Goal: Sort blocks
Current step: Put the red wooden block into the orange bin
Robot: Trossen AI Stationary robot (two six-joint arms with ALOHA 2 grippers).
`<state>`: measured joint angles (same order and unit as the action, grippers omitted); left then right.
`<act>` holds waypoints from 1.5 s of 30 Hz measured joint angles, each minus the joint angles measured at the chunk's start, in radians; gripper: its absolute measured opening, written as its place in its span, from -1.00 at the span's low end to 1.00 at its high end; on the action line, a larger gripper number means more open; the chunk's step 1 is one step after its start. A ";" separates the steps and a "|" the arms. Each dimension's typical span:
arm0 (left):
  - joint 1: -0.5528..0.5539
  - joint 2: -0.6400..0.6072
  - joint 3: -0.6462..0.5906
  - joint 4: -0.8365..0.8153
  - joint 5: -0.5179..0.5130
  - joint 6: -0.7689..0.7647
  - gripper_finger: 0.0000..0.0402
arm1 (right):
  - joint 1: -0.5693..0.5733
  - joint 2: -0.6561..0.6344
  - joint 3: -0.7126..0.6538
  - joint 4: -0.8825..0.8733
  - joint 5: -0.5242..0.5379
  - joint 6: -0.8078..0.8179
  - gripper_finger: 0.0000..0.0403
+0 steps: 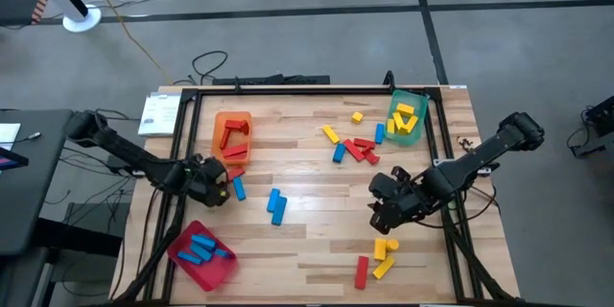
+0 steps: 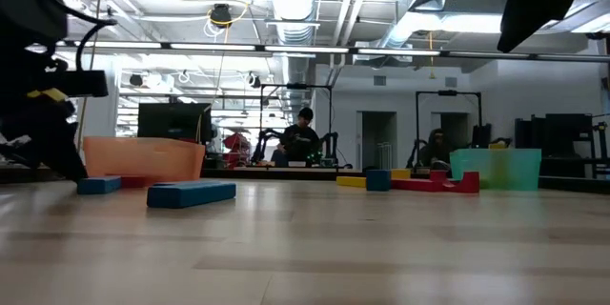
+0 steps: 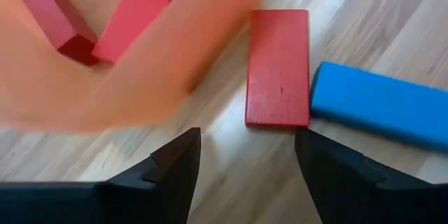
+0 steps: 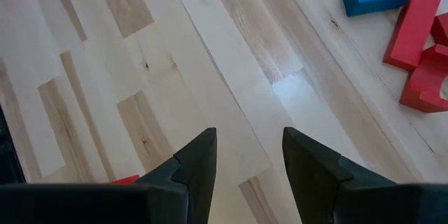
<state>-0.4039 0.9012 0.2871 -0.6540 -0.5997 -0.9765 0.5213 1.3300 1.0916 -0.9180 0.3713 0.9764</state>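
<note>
We start on the left side of the worktop [image 1: 317,249]. Near the front edge sits the red tray [image 1: 228,267] with blue blocks [image 1: 200,247] lying in it. Behind it is the orange tray [image 1: 233,120], and it holds red blocks [image 1: 233,134].

Our left gripper [image 3: 245,157] hangs low just beside the orange tray. Its jaws are spread and nothing is between them. Right in front of them a red block [image 3: 278,66] lies flat on the wood, touching a blue block [image 3: 381,105] next to it. We think this is the step we are on: picking up that red block so it can join the other reds in the orange tray. For the next move we need to go forward and down so one jaw is on each long side of the red block. We must not bump the blue one or the tray wall.

In the middle two more blue blocks [image 1: 277,205] wait on the wood.

Farther right is a mixed pile of blocks [image 1: 357,144], red, blue and yellow, beside the green tray [image 1: 414,134] with yellow blocks [image 1: 405,115] in it.

Our right gripper [image 4: 248,157] waits over bare wood, jaws apart and holding nothing. A few yellow and red blocks [image 1: 379,259] lie near the front.

Lots of blocks are still loose, so we have plenty left to sort.
</note>
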 joint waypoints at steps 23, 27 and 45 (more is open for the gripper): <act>0.184 0.156 0.004 0.289 0.102 0.283 0.14 | 0.001 0.000 0.000 0.017 0.028 -0.013 -0.11; 0.186 0.188 0.005 0.338 0.114 0.330 0.03 | 0.001 0.000 0.000 0.017 0.031 -0.011 -0.11; 0.161 0.193 0.009 0.514 0.313 0.495 -0.38 | 0.001 0.000 0.000 0.018 0.031 -0.009 -0.11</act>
<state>-0.2428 1.0939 0.2962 -0.1405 -0.2872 -0.4815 0.5224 1.3300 1.0916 -0.9001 0.4026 0.9672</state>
